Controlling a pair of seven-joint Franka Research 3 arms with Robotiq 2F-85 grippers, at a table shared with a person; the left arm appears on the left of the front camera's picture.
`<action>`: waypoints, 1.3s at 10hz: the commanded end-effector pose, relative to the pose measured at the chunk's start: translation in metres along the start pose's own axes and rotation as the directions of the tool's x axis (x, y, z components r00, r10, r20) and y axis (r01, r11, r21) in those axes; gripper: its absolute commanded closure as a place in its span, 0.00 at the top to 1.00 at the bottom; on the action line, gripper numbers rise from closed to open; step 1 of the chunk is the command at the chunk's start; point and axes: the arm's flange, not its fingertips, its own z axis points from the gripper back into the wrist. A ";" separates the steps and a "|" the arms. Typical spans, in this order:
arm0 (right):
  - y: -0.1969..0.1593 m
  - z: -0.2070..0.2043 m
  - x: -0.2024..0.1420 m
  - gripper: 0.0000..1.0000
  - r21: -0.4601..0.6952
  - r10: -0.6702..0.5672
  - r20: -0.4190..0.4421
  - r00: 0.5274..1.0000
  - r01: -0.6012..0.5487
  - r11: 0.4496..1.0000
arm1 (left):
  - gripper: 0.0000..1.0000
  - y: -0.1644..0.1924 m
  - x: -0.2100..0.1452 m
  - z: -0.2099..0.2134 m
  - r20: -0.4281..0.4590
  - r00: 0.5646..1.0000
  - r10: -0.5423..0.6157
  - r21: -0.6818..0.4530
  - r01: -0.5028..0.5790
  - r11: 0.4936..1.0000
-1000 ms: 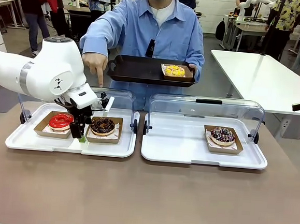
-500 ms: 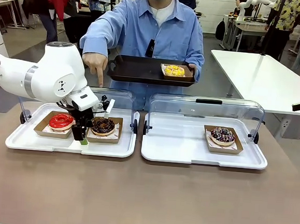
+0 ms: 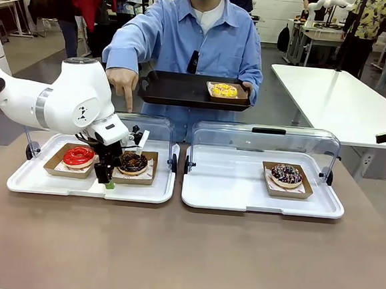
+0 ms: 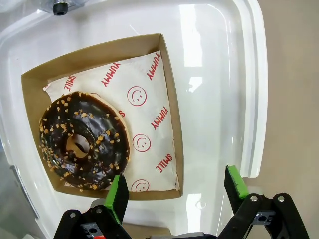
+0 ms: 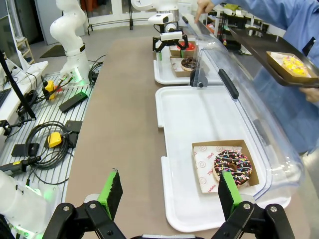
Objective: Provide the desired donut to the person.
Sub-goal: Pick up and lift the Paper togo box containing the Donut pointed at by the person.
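Right now the chocolate donut [image 3: 133, 162], topped with chopped nuts, lies on printed paper in an open cardboard box [image 3: 143, 178] on the left white tray [image 3: 89, 188], just right of a red-glazed donut [image 3: 78, 155] in its own box. The left gripper [image 4: 177, 185] hangs by the near left corner of the chocolate donut's box with its green-padded fingers spread wide, one finger by the donut's near edge and the other out past the box's corner; it pinches nothing. Beyond the tray's raised clear lid [image 3: 156, 125], the person [image 3: 201, 45] in the light blue shirt stands at the far side of the table [image 3: 184, 251], one hand [image 3: 123, 82] pointing its index finger down toward the left tray. The other hand holds a black serving tray [image 3: 177, 90] carrying a yellow-topped donut [image 3: 224, 91] in a box. To the right, a second white tray [image 3: 242, 200], also under a raised lid, holds a sprinkled donut [image 3: 286, 174] at its right end. The right gripper [image 5: 169, 191] hovers at the far right end of the table, fingers wide apart and holding nothing, well apart from that sprinkled donut.
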 end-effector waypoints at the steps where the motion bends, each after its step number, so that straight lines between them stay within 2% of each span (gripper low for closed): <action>1: 0.001 -0.001 -0.001 1.00 0.004 0.002 0.008 1.000 -0.002 1.000 | 1.00 0.005 0.000 0.000 0.034 0.999 -0.015 -0.009 0.015 1.000; 3: 0.001 -0.001 -0.001 1.00 0.004 0.002 0.008 1.000 -0.002 1.000 | 1.00 0.004 0.000 0.000 0.034 0.999 -0.019 -0.008 0.019 1.000; 4: 0.001 -0.001 -0.001 1.00 0.004 0.002 0.008 1.000 -0.002 1.000 | 0.44 0.004 0.000 -0.001 0.035 0.999 -0.021 -0.008 0.021 1.000; 5: 0.001 -0.001 -0.001 1.00 0.004 0.002 0.008 1.000 -0.002 1.000 | 0.44 0.005 0.000 -0.001 0.034 0.999 -0.020 -0.010 0.021 1.000; 6: 0.001 -0.001 -0.001 1.00 0.004 0.002 0.008 1.000 -0.002 1.000 | 0.00 0.005 0.000 -0.001 0.033 0.999 -0.023 -0.013 0.024 1.000; 7: 0.001 -0.001 -0.001 1.00 0.004 0.002 0.008 1.000 -0.002 1.000 | 0.39 0.005 0.001 -0.001 0.034 0.999 -0.025 -0.016 0.026 1.000; 8: 0.001 -0.001 -0.001 1.00 0.004 0.002 0.008 1.000 -0.002 1.000 | 0.00 0.005 0.001 -0.001 0.039 0.999 -0.025 -0.023 0.026 0.999; 13: 0.001 -0.001 -0.001 1.00 0.004 0.002 0.008 1.000 -0.002 1.000 | 0.00 0.005 0.001 -0.003 0.046 0.999 -0.017 -0.044 0.019 0.999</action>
